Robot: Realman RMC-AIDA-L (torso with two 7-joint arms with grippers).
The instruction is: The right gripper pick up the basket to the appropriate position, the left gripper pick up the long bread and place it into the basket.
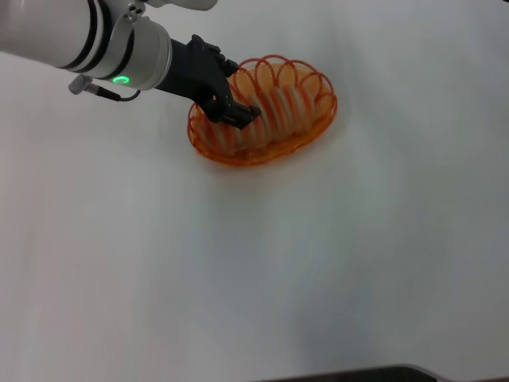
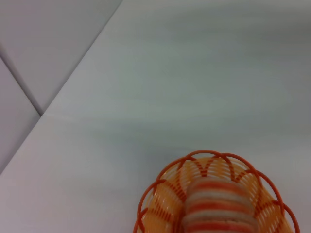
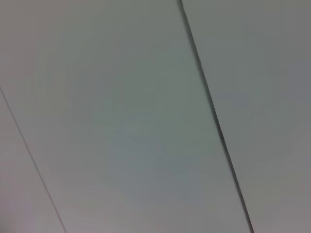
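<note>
Hidden or cut off: the right gripper appears in no view; its wrist camera shows only plain grey-white panels with a dark seam. The left wrist view shows none of the left arm's own fingers, and crops the basket's near half.
Left gripper (image 1: pixel 238 114): black two-fingered claw on a white arm with a green light, reaching over the basket's left end, tips down at the long bread.
Jaw state: the fingers sit close around the loaf's left part; they are opening to let it go.
Long bread (image 1: pixel 274 111): pale tan loaf with orange crosswise ridges, lying lengthwise inside the basket.
Basket (image 1: pixel 314 131): oval orange wire, scalloped looped rim, resting on the table.
Table (image 1: pixel 318 255): smooth white surface.
</note>
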